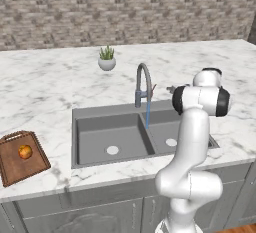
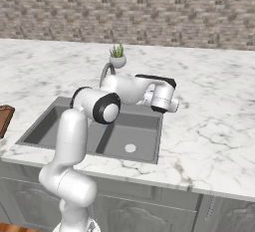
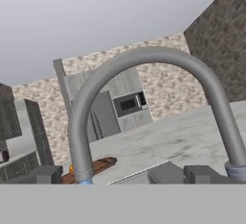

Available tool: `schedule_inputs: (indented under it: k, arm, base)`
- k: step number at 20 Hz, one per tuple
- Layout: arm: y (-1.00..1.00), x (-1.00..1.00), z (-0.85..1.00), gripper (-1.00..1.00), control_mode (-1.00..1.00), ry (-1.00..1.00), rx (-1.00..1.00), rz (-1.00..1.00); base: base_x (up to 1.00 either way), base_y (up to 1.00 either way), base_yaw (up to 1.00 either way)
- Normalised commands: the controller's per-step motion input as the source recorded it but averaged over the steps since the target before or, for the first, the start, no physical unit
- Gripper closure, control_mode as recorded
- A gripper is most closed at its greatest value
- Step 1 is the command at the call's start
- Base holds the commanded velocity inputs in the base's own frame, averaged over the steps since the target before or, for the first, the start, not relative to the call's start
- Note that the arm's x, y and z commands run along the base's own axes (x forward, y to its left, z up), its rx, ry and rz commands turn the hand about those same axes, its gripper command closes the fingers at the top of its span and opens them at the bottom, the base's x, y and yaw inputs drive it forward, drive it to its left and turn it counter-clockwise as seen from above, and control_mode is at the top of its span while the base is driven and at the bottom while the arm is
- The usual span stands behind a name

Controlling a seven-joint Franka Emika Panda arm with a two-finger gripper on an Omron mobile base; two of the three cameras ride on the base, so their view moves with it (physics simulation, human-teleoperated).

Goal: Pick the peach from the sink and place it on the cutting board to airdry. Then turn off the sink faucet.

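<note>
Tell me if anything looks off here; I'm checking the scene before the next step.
Only one thing: the sink faucet is running, a blue stream falling into the sink. The peach sits on the cutting board; nothing is spilled or askew.

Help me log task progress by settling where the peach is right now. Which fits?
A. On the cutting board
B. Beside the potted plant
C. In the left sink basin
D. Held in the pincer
A: in the left base view the peach sits on the cutting board on the counter left of the sink, whose basins hold only their drains, while water runs from the sink faucet.
</note>
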Motion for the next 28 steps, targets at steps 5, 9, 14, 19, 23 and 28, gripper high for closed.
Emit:
schedule_inputs:
  k: [5,9,14,19,23,28]
  arm:
    - [0.04,0.17,-0.1,-1.0,-1.0,0.0,0.0,0.0]
    - [0.03,0.15,-0.11,-1.0,-1.0,0.0,0.0,0.0]
    - [0.03,0.16,-0.07,-1.0,-1.0,0.0,0.0,0.0]
    - [0.0,0.17,-0.01,-1.0,-1.0,0.0,0.0,0.0]
    - [0.0,0.18,0.0,-1.0,-1.0,0.0,0.0,0.0]
    - [0.0,0.17,-0.04,-1.0,-1.0,0.0,0.0,0.0]
  base:
    - [0.0,0.0,0.0]
    - [0.0,0.0,0.0]
    - [0.0,0.0,0.0]
    - [0.0,0.0,0.0]
    - [0.0,0.0,0.0]
    - [0.0,0.0,0.0]
